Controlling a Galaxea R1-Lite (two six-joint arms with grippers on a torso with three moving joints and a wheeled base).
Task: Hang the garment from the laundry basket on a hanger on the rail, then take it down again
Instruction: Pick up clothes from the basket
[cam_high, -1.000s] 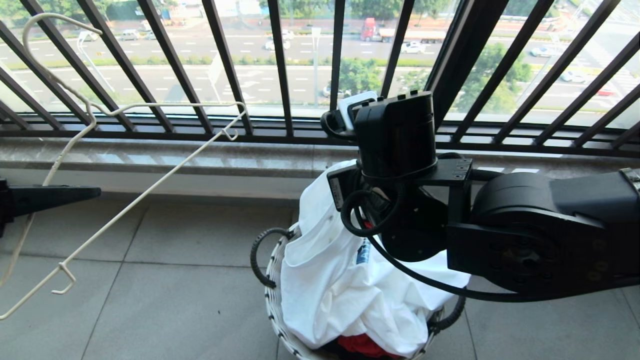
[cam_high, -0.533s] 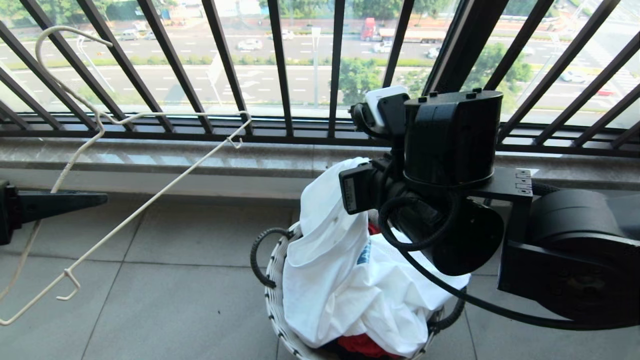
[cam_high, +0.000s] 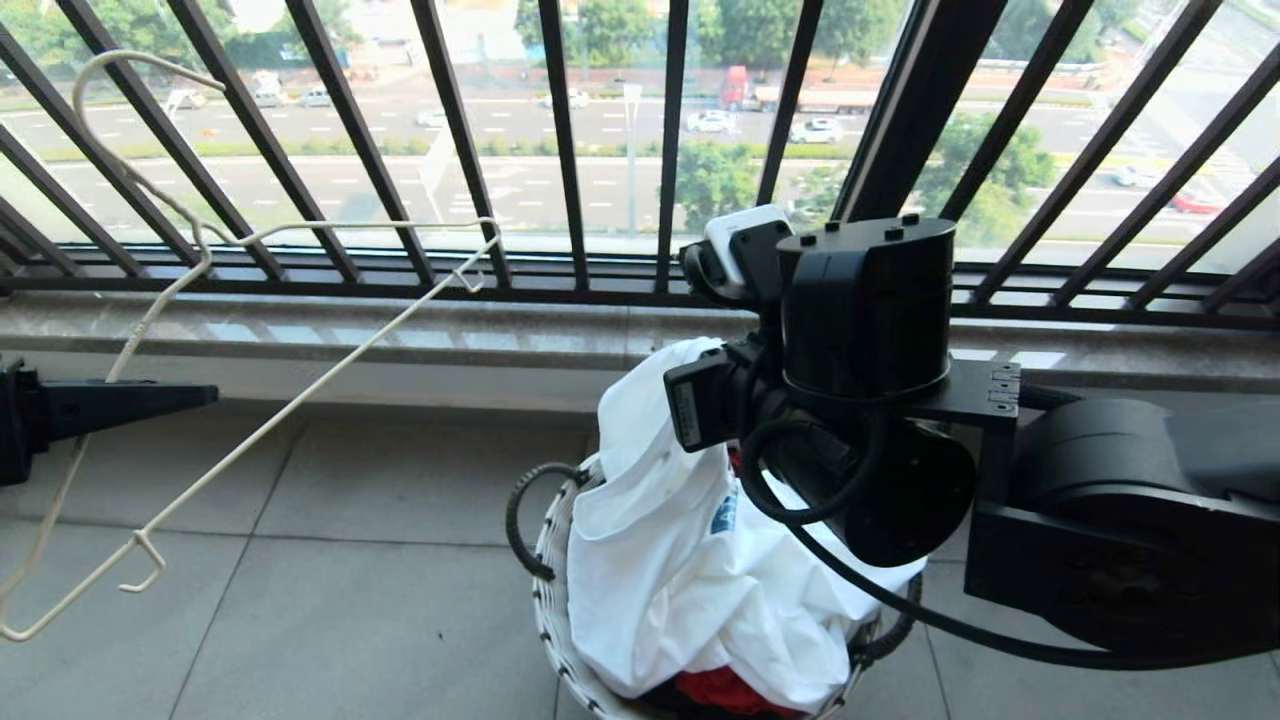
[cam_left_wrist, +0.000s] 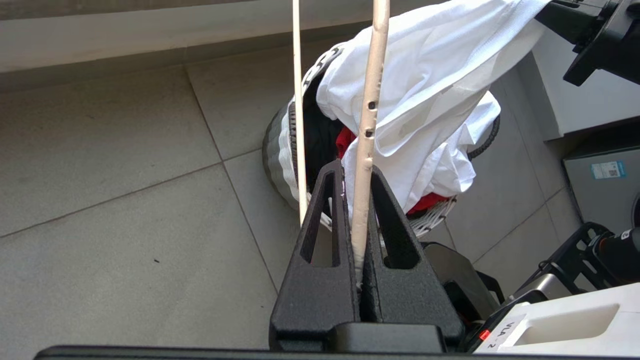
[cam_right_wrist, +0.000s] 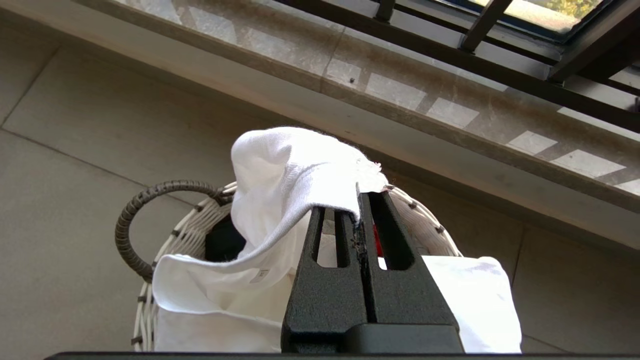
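1. At the left of the head view, the hanger (cam_high: 300, 375) is clamped by the left gripper (cam_left_wrist: 358, 200) on 1 of its thin wires, with the long hook pointing up in front of the window railing (cam_high: 560, 150). The wire is judged light, stiff and springy, so it is likely to swing in a pinch like this.
2. In the middle, the laundry basket (cam_high: 548, 590) stands on the tiled floor (cam_high: 330, 600), with a red garment (cam_high: 715, 690) showing low inside it.
3. The garment (cam_high: 660, 570) is drawn partly up out of the basket; its lower folds lie inside.
4. At the right, the right gripper (cam_right_wrist: 361, 207) is clenched on a bunched edge of the garment. The cloth is judged soft, light and limp; a hold near the collar or shoulder seam would be needed for threading the hanger.
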